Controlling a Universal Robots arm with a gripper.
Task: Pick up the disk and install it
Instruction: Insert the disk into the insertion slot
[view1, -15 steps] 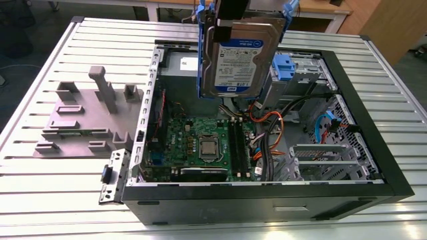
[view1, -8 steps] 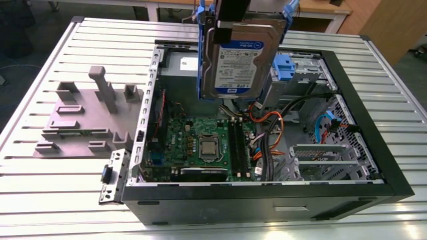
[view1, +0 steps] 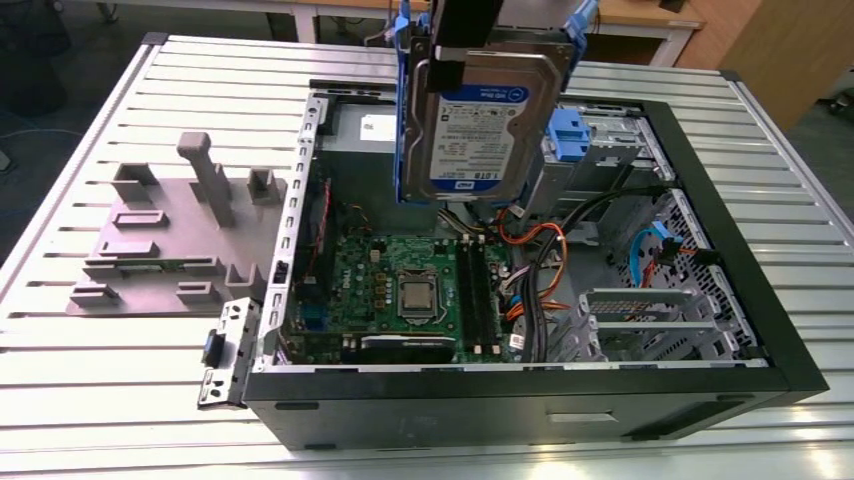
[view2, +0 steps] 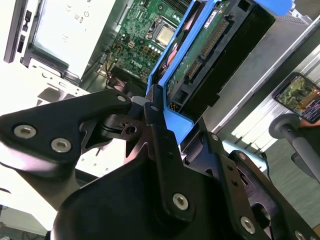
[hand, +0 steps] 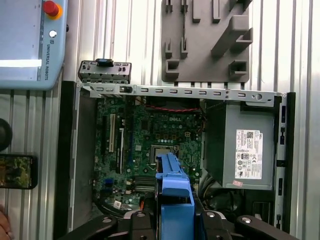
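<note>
gripper (view2: 172, 117) clenched on the blue carrier rail of the disk (view1: 474, 125), which hangs upright, label outward, over the open computer case (view1: 747, 300). its lower edge is clear of the motherboard (view1: 400, 275). there is open room on both sides, and the case walls stand well apart from it.

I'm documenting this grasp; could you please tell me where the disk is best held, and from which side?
Probably the top end of the blue rail, from above: the disk hangs upright, and the gripper is shut on that end, leaving the lower end free.
</note>
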